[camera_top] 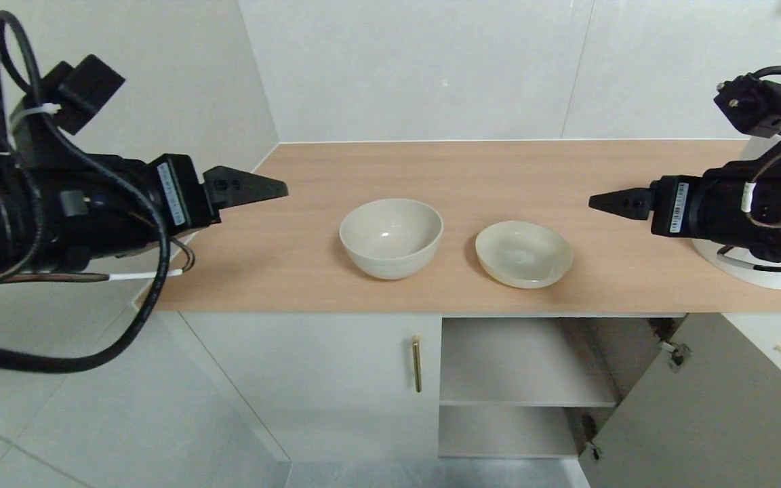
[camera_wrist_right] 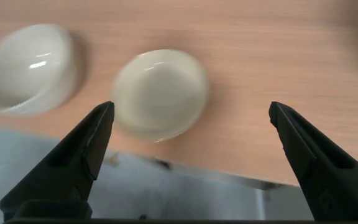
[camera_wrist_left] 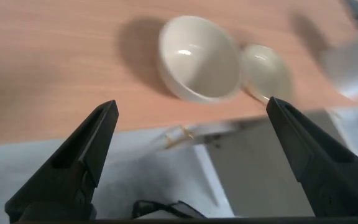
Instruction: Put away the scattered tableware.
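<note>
The left gripper (camera_top: 275, 188) hung above the wooden counter (camera_top: 499, 169), well to the left of the deep cream bowl (camera_top: 390, 237), its pincer spread wide and holding nothing. The deep bowl stood near the counter's front edge. Just to the right of the deep bowl, close but not touching, lay a shallow cream dish (camera_top: 524, 253). Farther right of the deep bowl, past the dish, the right gripper (camera_top: 597, 201) hovered with its pincer likewise wide and empty. Below and to the right of the deep bowl, a cupboard stood open with bare shelves (camera_top: 519, 366), its door (camera_top: 702, 407) swung out.

The step in hand was probably a first pick, nothing being grasped yet. To do it well, each arm would best take the piece on its own side, pinching the rim with one finger inside and one outside the wall, then lifting straight up before swinging down to a shelf. The smooth glaze could slip, so the grip should sit deep on the rim. The swung-out door needs a clear berth.

Both pieces sat upright, mouths facing up. Being round, neither had a long axis, so any approach angle around the rim would serve.
</note>
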Robot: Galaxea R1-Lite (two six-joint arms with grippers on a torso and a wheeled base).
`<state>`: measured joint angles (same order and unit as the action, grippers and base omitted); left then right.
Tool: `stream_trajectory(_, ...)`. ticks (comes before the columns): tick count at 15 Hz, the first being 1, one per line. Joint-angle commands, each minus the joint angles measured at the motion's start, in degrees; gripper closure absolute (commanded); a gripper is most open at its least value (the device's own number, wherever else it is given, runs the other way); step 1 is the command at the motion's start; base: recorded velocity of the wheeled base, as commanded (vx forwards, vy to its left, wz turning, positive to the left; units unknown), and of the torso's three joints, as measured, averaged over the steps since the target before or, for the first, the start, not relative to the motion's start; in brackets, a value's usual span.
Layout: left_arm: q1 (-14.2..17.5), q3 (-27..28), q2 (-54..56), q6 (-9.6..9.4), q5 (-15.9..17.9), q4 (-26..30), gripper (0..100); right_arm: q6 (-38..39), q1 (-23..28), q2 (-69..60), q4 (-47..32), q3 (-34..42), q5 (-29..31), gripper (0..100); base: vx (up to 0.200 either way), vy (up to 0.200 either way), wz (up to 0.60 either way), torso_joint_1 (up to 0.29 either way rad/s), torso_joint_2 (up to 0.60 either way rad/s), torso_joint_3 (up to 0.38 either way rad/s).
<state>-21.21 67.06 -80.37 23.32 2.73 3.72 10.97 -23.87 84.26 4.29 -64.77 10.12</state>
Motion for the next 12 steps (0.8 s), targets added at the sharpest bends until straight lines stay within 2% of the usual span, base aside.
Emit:
stream_trajectory(1, -2.7, 3.6, -6.6, 0.67, -6.3, -0.3, 0, 0.1, -0.7, 3.8, 0.1, -1.0, 2.4, 0, 0.0, 0.0, 0.0, 0.0, 0.0, 0.0)
stream_trajectory(3, -5.5, 7.0, -11.5, 0.94, -13.2, -0.3, 0, 1.2, -0.9, 4.1, 0.8, -1.0, 3.8, 0, 0.0, 0.0, 0.0, 0.0, 0.0, 0.0)
stream_trajectory(5, -6.7, 7.5, -15.8, 0.94, -16.7, -2.0, 0, 1.5, -0.9, 4.1, 0.8, -0.7, 3.8, 0, 0.0, 0.0, 0.0, 0.0, 0.0, 0.0)
stream_trajectory(9, -6.7, 7.5, -22.9, 0.94, -20.3, -9.5, 0, 1.5, -0.9, 4.9, 0.9, -0.5, 3.8, 0, 0.0, 0.0, 0.0, 0.0, 0.0, 0.0)
stream_trajectory(12, -6.8, 7.6, -26.0, 0.94, -21.5, -11.6, 0, 1.5, -1.0, 5.0, 0.9, -0.4, 3.8, 0, 0.0, 0.0, 0.0, 0.0, 0.0, 0.0)
